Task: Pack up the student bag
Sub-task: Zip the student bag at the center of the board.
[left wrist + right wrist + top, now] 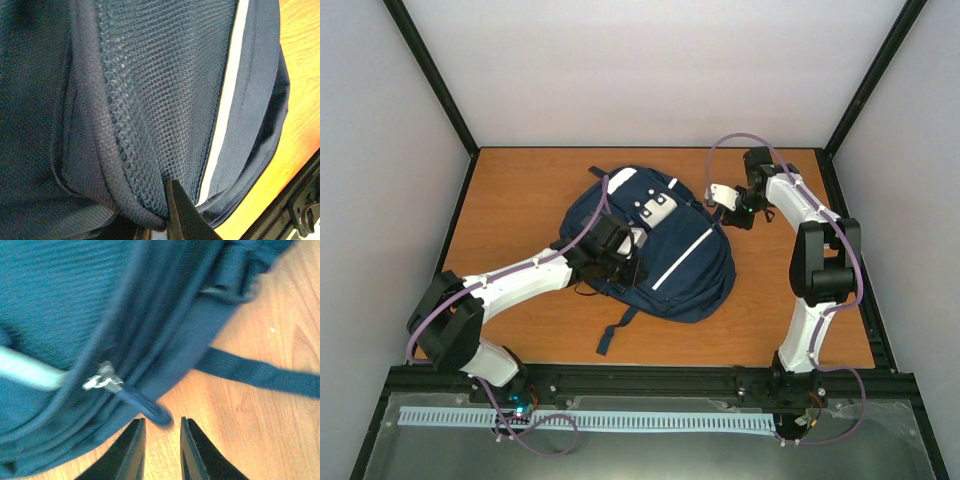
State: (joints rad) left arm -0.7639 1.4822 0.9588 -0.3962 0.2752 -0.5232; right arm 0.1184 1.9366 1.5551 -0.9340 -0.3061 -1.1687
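Observation:
The student bag (670,255), navy blue with white stripes and patches, lies flat in the middle of the table. My left gripper (620,262) rests on its left half. In the left wrist view the gripper (160,220) is shut on the bound rim of the bag's mesh pocket (165,100). My right gripper (725,203) is at the bag's upper right edge. In the right wrist view its jaws (162,422) stand slightly apart. The dark zipper pull (145,407) lies just beyond the fingertips, not between them. The pull hangs from a metal slider (102,381).
The wooden table (520,190) is enclosed by black frame posts and pale walls. A dark strap (255,372) trails from the bag across the wood by my right gripper. Another strap (615,330) sticks out toward the near edge.

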